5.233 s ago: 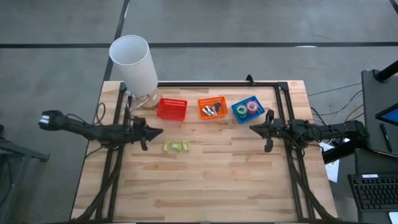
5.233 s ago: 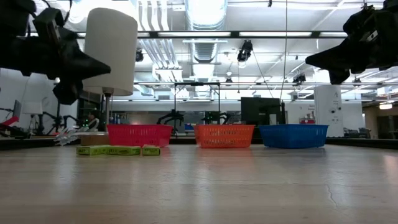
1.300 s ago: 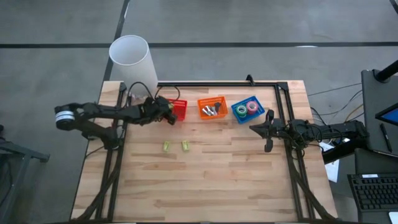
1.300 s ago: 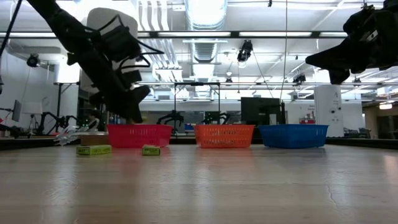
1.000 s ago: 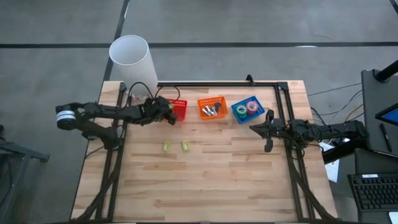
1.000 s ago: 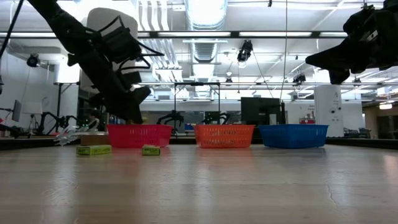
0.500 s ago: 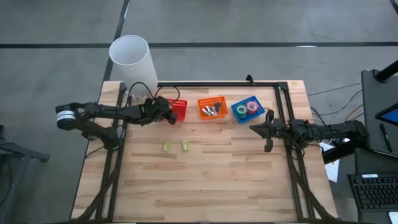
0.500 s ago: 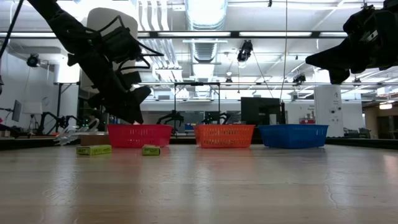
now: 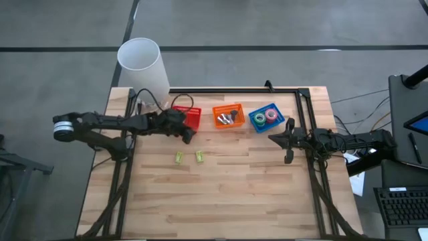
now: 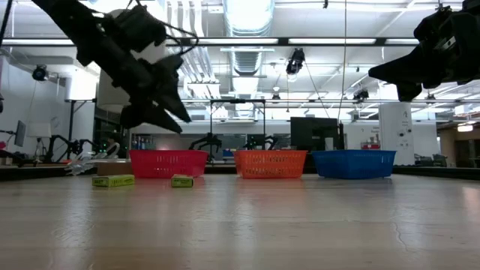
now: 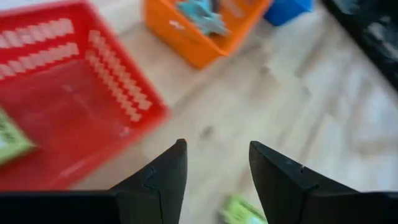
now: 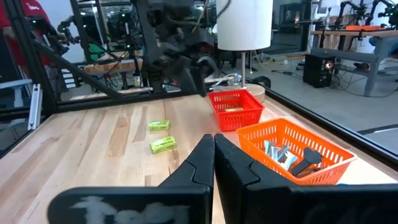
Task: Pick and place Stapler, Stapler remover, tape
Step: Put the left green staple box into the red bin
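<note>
Left gripper (image 9: 188, 136), fingers apart and empty, raised above the wooden table (image 9: 221, 194) just beside the red plastic basket (image 9: 188, 115). One small green box (image 11: 11, 138) inside that basket, only partly visible; two more green boxes (image 9: 189, 156) on the table near the gripper. Tape rolls (image 9: 265, 117) in the blue basket (image 9: 266, 118), side by side. Orange basket (image 9: 228, 115) contents hard to make out. Right gripper (image 9: 283, 142) pressed together, waiting at the table's right edge.
</note>
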You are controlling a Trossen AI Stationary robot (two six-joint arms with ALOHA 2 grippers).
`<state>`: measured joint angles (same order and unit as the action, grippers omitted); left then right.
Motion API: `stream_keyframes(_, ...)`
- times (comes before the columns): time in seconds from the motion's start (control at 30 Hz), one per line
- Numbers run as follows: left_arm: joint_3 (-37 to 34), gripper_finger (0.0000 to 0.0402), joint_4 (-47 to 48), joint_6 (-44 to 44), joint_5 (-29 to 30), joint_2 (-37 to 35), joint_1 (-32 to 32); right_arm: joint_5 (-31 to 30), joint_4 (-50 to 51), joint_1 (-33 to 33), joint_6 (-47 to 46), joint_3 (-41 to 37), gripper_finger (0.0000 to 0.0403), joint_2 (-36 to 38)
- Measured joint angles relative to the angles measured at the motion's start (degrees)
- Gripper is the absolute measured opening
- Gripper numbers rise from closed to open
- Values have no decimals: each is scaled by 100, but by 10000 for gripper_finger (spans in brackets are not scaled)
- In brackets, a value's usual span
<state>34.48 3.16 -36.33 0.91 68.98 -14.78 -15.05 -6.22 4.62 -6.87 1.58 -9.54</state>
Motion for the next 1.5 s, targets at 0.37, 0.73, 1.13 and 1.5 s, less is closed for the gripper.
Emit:
stream_keyframes(0.37,0,175,887,-1490,792,-327,1659,0,0,0,0,0,8,0)
stream_keyframes(0.73,-17,175,2487,-2929,1674,-173,2455,0,0,0,0,2,8,0)
stream_keyframes(1.13,-20,175,2174,-3285,1722,565,2801,0,0,-2,-1,1,8,0)
stream_keyframes(1.5,-16,175,1816,-3270,1762,1078,2803,2,0,0,0,2,8,2)
